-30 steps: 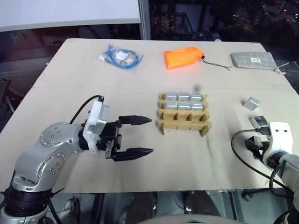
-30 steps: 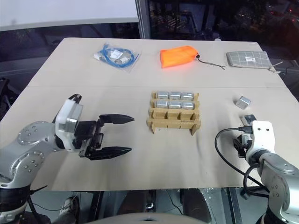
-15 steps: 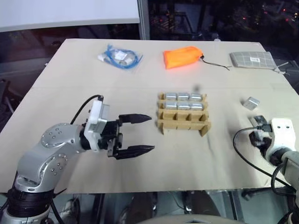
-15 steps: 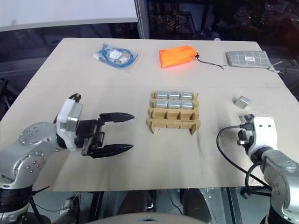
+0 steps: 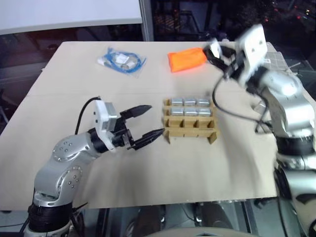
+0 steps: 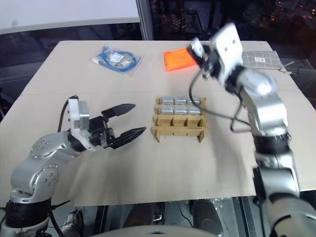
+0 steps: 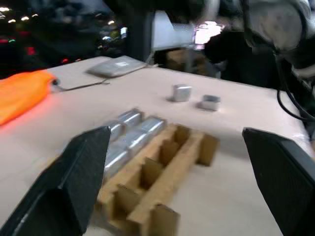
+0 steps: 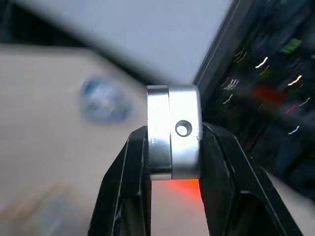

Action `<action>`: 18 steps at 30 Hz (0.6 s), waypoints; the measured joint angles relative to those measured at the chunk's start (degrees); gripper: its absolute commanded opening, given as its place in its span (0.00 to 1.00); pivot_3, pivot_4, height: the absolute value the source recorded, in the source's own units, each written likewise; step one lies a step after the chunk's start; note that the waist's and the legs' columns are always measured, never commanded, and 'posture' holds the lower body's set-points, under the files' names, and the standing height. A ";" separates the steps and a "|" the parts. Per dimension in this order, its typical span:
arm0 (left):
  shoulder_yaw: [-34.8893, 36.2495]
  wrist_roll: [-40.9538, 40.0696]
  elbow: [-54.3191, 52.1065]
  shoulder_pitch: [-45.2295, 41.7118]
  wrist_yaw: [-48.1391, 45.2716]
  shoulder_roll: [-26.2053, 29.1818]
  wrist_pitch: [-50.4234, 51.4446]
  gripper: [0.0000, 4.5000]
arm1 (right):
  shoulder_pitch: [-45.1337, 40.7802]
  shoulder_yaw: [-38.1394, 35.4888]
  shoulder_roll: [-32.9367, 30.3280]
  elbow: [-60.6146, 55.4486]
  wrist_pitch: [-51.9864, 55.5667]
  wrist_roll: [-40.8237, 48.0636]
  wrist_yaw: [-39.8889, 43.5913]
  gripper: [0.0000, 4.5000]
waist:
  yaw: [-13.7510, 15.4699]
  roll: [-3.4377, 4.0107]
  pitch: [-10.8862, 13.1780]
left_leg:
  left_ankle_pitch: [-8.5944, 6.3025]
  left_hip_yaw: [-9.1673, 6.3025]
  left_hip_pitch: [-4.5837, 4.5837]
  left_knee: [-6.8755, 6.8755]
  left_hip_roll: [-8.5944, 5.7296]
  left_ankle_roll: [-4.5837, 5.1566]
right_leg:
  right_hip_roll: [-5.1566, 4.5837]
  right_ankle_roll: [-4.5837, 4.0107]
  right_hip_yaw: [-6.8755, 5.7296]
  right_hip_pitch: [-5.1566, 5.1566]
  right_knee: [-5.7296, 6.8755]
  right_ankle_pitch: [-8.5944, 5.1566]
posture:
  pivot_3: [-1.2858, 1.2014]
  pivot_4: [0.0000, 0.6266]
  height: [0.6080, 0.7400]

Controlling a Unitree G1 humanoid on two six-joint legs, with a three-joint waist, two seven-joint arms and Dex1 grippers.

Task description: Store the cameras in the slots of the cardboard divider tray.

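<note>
From the head views: brown cardboard divider tray (image 5: 190,122) in the middle of the table (image 5: 197,168), two back rows filled with six silver cameras (image 5: 190,102), one front row bare; left gripper (image 5: 145,123) spread wide just beside the tray's left end; right gripper (image 6: 196,51) up high over the orange pouch (image 5: 185,59), with a blue cable bag (image 5: 121,60) far off at the back left. From the left wrist view: same tray (image 7: 162,167) between two wide-apart black fingers (image 7: 74,182), cameras lying in the far slots, two more loose cameras (image 7: 182,92) further off on the table. From the right wrist view: two black fingers (image 8: 133,182) pinching one silver camera (image 8: 173,137) tight.
</note>
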 measured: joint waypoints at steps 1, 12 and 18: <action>0.26 0.11 -0.05 0.42 0.43 -0.01 -0.08 1.00 | -1.73 -0.13 0.52 2.39 -3.24 -0.76 -0.73 0.17 | 0.25 -0.02 -0.01 | 0.01 -0.05 0.00 -0.04 0.00 -0.03 | -0.02 -0.02 -0.05 0.01 -0.02 -0.01 | 0.52 0.24 1.00; 6.49 -0.69 -2.53 11.36 1.28 1.93 -0.32 1.00 | 16.19 9.16 -12.27 -8.74 10.63 8.41 26.71 0.17 | 1.22 0.27 0.15 | 0.01 -0.32 -0.73 -0.13 -0.05 -0.15 | -0.58 -0.01 -0.54 -0.31 -0.62 -0.01 | 0.52 0.24 1.00; 6.91 -0.58 -2.36 12.67 -0.50 2.97 -1.37 1.00 | 14.96 13.82 -7.31 -13.06 13.86 8.31 26.42 0.17 | 0.83 0.27 0.14 | 0.00 -0.41 -0.56 -0.09 0.05 -0.13 | -0.15 -0.10 -0.56 -0.32 -0.20 -0.04 | 0.52 0.24 1.00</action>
